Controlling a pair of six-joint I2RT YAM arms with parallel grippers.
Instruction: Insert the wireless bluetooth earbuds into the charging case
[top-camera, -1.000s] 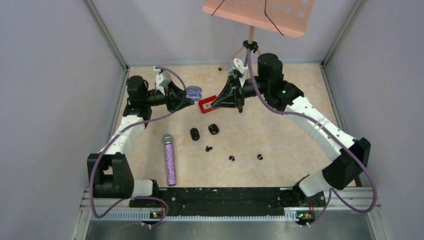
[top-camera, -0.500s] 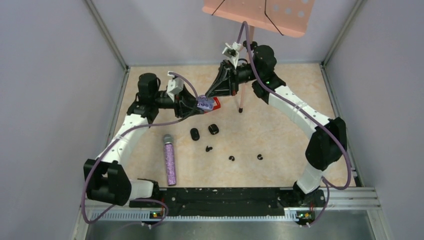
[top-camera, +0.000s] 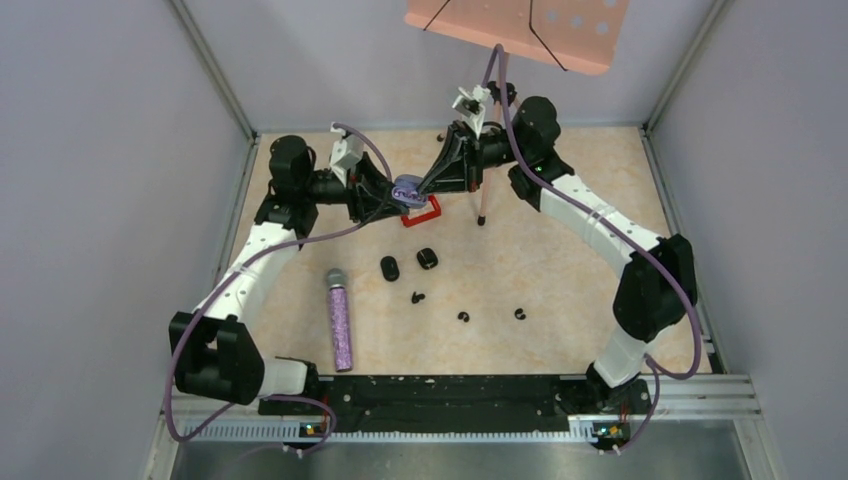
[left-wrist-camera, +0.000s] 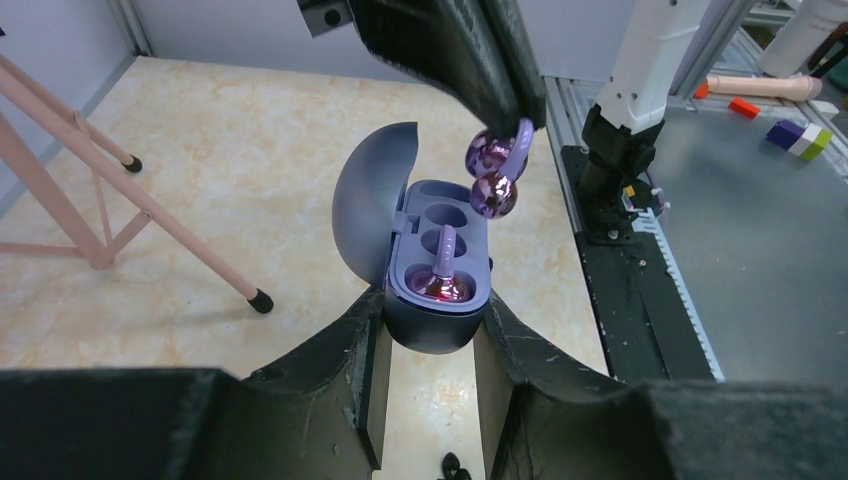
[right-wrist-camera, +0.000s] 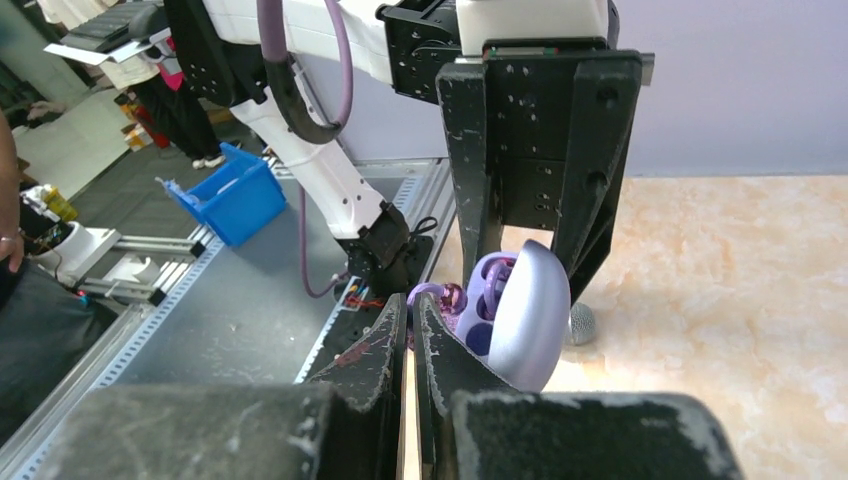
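Left hand (left-wrist-camera: 430, 305) first: it's clamped tight on the charging case (left-wrist-camera: 438, 332), a finger on each flank, the case lifted off the counter (top-camera: 570, 260). Its lid (left-wrist-camera: 372, 205) stands open. One pinkish-purple bud, the seated earbud (left-wrist-camera: 441, 283), sits in the socket nearer that hand, and the socket beyond it shows bare.

Over to the right hand (right-wrist-camera: 412, 305): fingers pinched almost together on the held earbud (right-wrist-camera: 446, 296), glossy and pinkish-purple too. From the left wrist view it hangs just above the case's far rim, at the edge of the open socket. Whether it touches the case, I can't tell.

Out from the case now, top view. A red block (top-camera: 424, 212) lies on the counter just nearside of it, and a pink stand leg (top-camera: 484, 195) comes down just to its right. Further nearside sit two black oval cases (top-camera: 389, 268) side by side. Past them, three black earbuds (top-camera: 463, 317) lie scattered, well apart from the case. The glittery purple microphone (top-camera: 341, 322) lies nearside and left of the case.
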